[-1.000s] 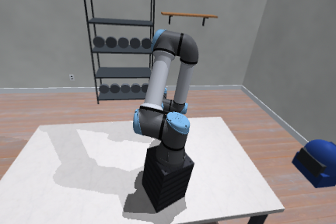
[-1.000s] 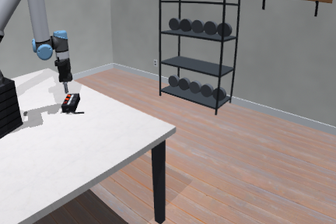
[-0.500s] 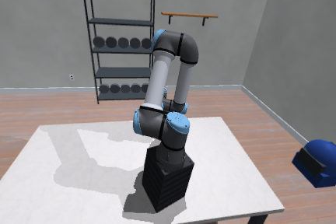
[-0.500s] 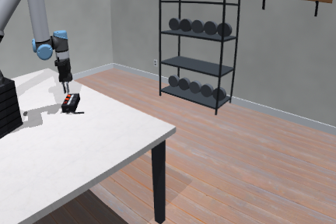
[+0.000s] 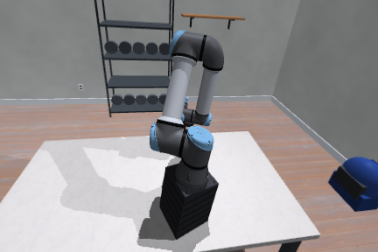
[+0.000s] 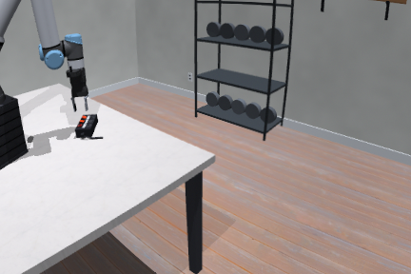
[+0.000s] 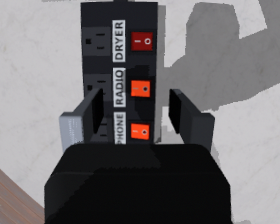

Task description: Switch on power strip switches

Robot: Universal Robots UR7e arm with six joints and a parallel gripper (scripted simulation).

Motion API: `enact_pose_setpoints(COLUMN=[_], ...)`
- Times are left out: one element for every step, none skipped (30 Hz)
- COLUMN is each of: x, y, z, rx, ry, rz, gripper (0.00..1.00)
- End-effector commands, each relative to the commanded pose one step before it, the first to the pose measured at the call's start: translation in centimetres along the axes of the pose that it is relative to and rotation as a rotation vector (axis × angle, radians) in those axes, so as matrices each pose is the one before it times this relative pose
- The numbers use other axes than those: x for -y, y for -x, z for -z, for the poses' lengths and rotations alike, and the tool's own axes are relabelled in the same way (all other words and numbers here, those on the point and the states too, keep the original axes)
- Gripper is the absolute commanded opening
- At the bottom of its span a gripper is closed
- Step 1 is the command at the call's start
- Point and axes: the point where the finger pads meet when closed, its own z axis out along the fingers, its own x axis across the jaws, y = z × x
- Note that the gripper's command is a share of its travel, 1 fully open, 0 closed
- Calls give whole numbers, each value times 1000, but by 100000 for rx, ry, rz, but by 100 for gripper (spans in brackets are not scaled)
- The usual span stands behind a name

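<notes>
White and smooth, the big surface (image 6: 119,168) carries the flat black plastic power strip (image 6: 87,127) near its far left edge, lying the right way up, and the dark claw (image 6: 79,104) hangs just above it with its fingers spread wide and nothing between them, maybe because the pushing is done. Only the wrist view shows the words: the bright orange PHONE switch (image 7: 140,132) and orange RADIO switch (image 7: 140,88) look lit, while the darker red DRYER switch (image 7: 143,41) looks off. From the top view the tall grey arm (image 5: 184,94) hides the strip.

Power strip (image 7: 120,72) near end hidden behind wrist.
</notes>
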Motion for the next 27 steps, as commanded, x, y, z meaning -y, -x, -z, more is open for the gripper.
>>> enact_pose_setpoints(x=[-19,0,0,0,0,0,0,0,0,0,0,0,0,0,0,0,0,0,0,0,0,0,0,0,0,0,0], y=[39,0,0,0,0,0,0,0,0,0,0,0,0,0,0,-1,1,0,0,0,0,-1,1,0,0,0,0], z=[1331,381,395,406,414,419,421,419,414,406,395,380,362,0,0,341,319,293,265,236,206,175,145,115,87,61,39], rx=[71,0,0,0,0,0,0,0,0,0,0,0,0,0,0,0,0,0,0,0,0,0,0,0,0,0,0], ry=[41,0,0,0,0,0,0,0,0,0,0,0,0,0,0,0,0,0,0,0,0,0,0,0,0,0,0], rz=[-5,0,0,0,0,0,0,0,0,0,0,0,0,0,0,0,0,0,0,0,0,0,0,0,0,0,0], gripper=[100,100,100,100,100,100,100,100,100,100,100,100,100,100,100,100,100,100,100,100,100,100,100,100,100,100,100])
